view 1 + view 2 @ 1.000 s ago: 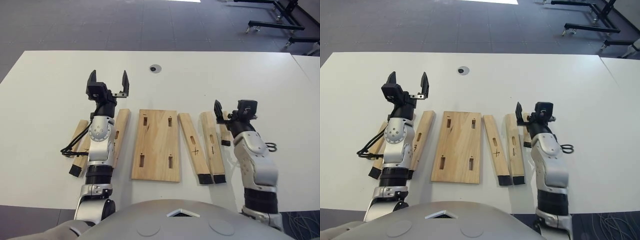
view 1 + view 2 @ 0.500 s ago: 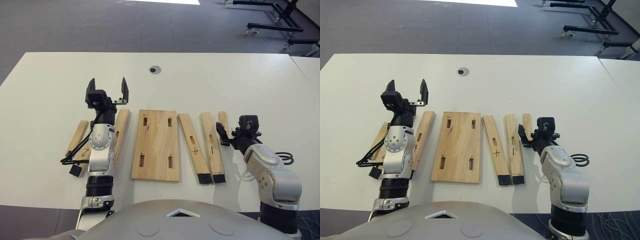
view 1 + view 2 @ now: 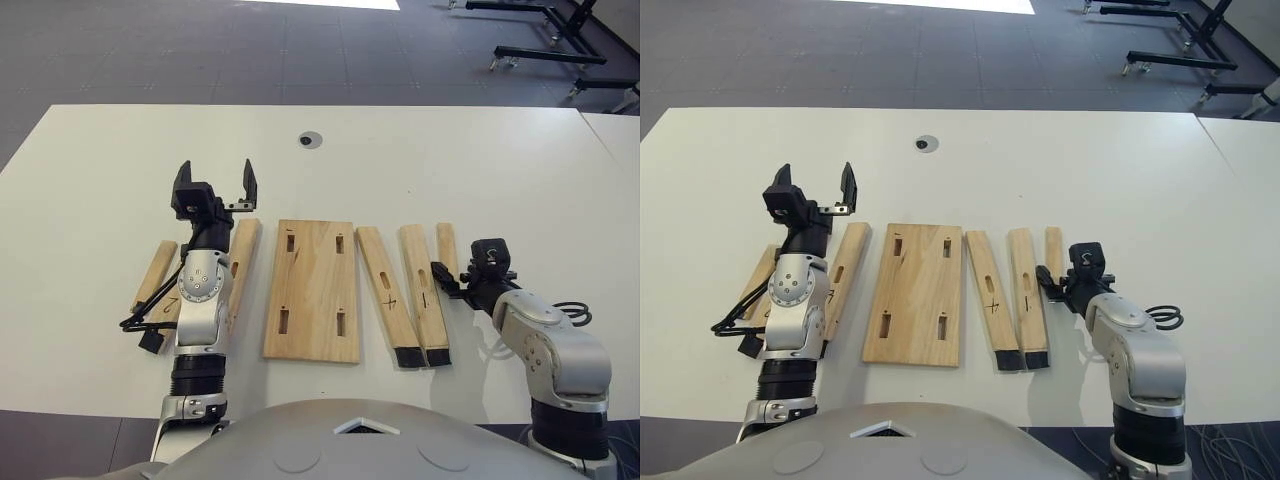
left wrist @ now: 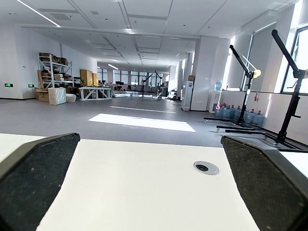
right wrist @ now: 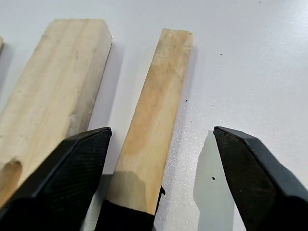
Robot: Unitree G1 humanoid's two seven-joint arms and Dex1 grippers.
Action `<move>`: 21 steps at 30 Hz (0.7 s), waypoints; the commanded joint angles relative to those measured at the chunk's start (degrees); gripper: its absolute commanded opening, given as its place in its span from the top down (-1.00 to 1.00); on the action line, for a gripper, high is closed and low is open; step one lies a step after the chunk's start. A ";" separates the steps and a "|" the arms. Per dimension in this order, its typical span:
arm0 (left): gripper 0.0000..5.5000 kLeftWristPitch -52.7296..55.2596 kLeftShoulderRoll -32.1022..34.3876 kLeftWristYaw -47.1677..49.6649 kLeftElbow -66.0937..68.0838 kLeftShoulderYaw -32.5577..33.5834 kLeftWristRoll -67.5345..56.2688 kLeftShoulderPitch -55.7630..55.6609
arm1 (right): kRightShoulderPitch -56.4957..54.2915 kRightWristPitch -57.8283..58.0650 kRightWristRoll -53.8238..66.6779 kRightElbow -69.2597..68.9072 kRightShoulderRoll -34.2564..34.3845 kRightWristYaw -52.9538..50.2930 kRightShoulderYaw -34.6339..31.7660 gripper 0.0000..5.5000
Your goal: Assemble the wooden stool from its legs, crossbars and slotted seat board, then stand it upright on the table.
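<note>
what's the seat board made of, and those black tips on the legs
seat board: pale wood that looks bare and matte, with grain streaks showing.
black leg tips: matte black, perhaps rubber caps or paint; the look leaves it open.

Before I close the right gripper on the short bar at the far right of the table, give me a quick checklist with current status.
1. Right gripper open: ok.
2. Short bar lies between its fingers: ok.
3. Bar roughly centred in the gap: not ok, it sits nearer one finger.
4. That finger is clear of the neighbouring leg: cannot tell.
5. Fingers low enough to grip the bar's sides: cannot tell.
6. Left gripper open, empty, well away on the other side of the seat board: ok.
</note>
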 commanded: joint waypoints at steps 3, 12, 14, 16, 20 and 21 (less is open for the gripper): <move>-0.96 1.29 0.57 -0.12 -0.37 0.03 -0.03 0.04 | -1.53 4.54 -0.17 5.02 -1.95 1.27 0.29 -0.01; -0.96 0.86 0.74 -0.13 1.49 0.08 0.12 -1.67 | -7.17 6.52 1.26 13.19 -2.63 3.87 -2.25 0.53; -0.96 0.71 0.88 -0.17 1.94 0.31 -0.01 -1.93 | -7.25 6.39 1.23 13.64 -2.68 4.14 -2.45 0.54; -0.96 0.49 1.11 -0.16 2.79 0.61 -0.13 -2.62 | -7.18 4.99 1.04 14.19 -2.22 4.18 -2.98 0.54; -0.96 0.49 1.91 -0.69 4.75 1.74 -1.07 -4.72 | -6.08 -14.42 -1.68 16.77 -0.02 4.69 -3.18 0.54; -0.96 0.60 2.05 -0.99 5.61 2.18 -1.71 -5.56 | -5.80 -21.95 -2.63 18.19 0.69 5.12 -3.13 0.54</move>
